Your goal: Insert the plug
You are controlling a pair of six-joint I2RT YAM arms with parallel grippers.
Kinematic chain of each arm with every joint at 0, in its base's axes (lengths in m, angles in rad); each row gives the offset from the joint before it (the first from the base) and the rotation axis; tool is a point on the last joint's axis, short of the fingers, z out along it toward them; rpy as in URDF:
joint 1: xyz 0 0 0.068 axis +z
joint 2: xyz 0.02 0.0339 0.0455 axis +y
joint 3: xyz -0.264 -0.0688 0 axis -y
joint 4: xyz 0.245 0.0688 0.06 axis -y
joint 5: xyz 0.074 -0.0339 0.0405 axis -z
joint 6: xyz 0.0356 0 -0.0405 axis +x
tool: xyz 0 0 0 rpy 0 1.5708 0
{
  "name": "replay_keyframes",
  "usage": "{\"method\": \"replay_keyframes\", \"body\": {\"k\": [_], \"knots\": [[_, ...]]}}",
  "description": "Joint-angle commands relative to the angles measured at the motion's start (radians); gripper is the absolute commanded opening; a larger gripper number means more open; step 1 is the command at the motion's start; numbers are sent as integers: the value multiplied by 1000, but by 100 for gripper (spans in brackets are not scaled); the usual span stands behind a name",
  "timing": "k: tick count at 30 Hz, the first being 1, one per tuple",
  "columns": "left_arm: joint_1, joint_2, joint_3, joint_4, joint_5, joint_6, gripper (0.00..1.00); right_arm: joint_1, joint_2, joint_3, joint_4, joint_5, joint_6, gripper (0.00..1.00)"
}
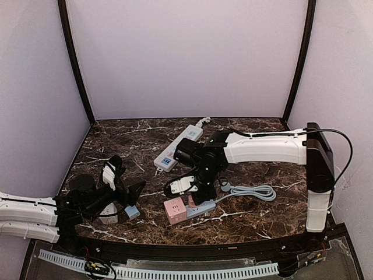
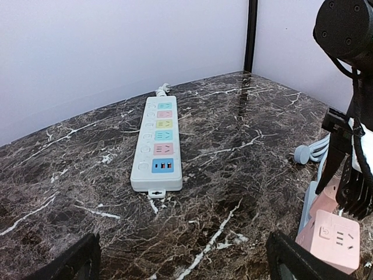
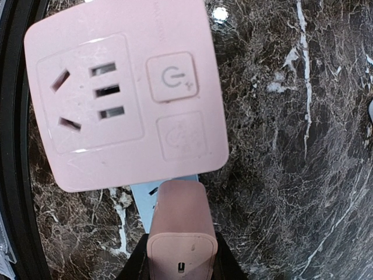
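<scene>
In the right wrist view a pink plug (image 3: pixel 180 230) sits between my right gripper's (image 3: pixel 180 259) black fingers, which are shut on it. It hangs over a pale blue power strip (image 3: pixel 144 198), right beside a pink cube socket (image 3: pixel 125 96) whose outlets face up. From above, the right gripper (image 1: pixel 195 189) is over the pink cube (image 1: pixel 175 210) and the blue strip (image 1: pixel 202 207); the plug itself shows between its fingers. My left gripper (image 1: pixel 125 181) rests at the near left, open and empty (image 2: pixel 183 259). It faces a white power strip (image 2: pixel 158 143).
The white power strip (image 1: pixel 178 149) with coloured outlets lies at the centre back. A grey cable (image 1: pixel 252 191) coils to the right of the blue strip. Purple walls enclose the dark marble table (image 1: pixel 256 216) on three sides.
</scene>
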Motion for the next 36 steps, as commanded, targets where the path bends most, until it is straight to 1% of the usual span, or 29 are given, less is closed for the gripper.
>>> {"method": "replay_keyframes", "body": {"k": [1, 8, 20, 26, 30, 36], "knots": [[5, -7, -17, -1, -11, -3, 99, 22, 58, -21, -53, 20, 4, 0], [5, -7, -17, -4, -15, -4, 99, 36, 47, -24, -62, 30, -5, 0], [5, 0, -16, -1, -11, -7, 99, 42, 25, -80, -38, 50, -19, 0], [5, 6, -15, -1, -11, -7, 99, 42, 12, -102, -37, 124, -36, 0], [5, 5, -15, 2, -10, -3, 98, 43, -30, -136, -12, 139, -59, 0], [5, 10, -17, 5, -12, -3, 98, 42, -45, -153, 5, 168, -87, 0]]}}
